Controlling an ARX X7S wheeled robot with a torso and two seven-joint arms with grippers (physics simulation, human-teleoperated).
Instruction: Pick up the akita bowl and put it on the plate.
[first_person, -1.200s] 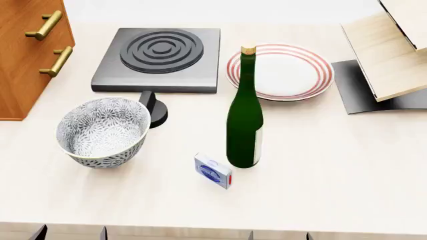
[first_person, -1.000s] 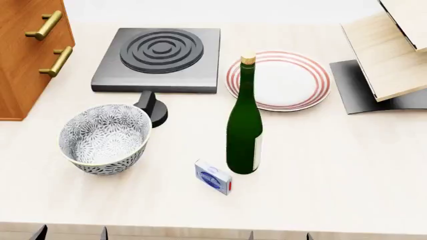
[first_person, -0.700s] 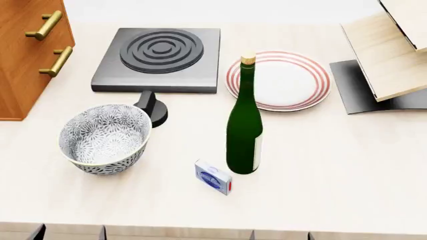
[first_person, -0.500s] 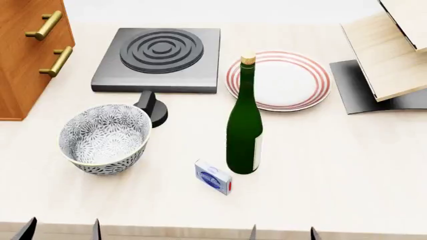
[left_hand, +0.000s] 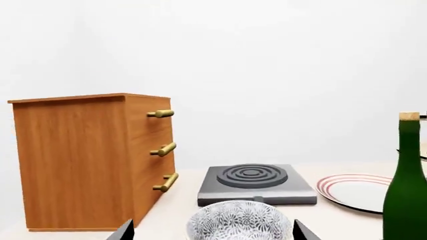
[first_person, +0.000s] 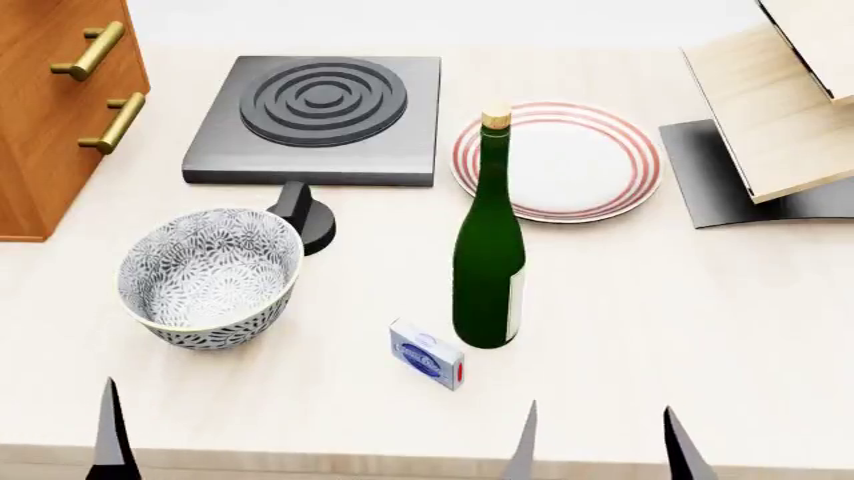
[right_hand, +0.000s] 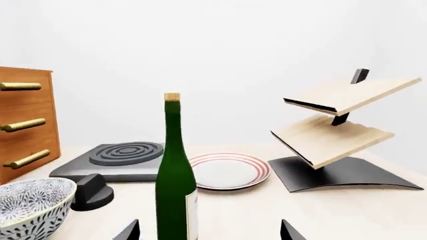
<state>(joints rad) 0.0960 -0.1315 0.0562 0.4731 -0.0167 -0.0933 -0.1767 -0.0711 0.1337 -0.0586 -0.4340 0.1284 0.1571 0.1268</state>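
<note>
The akita bowl (first_person: 208, 276) is sitting upright and empty on the table (first_person: 694, 330), well apart from the empty plate (first_person: 558, 160). Both grippers are holding their jaws apart, gripping nothing.

The bowl (first_person: 210, 276) sits upright near the counter's (first_person: 694, 330) front left, just beside a black knob (first_person: 307, 216). The plate (first_person: 567, 160) lies toward the back, right of the burner (first_person: 318, 118). A green bottle (first_person: 490, 258) stands between them, a small box (first_person: 427, 354) at its base. Dark fingertips (first_person: 112, 435) poke above the front edge.
</note>
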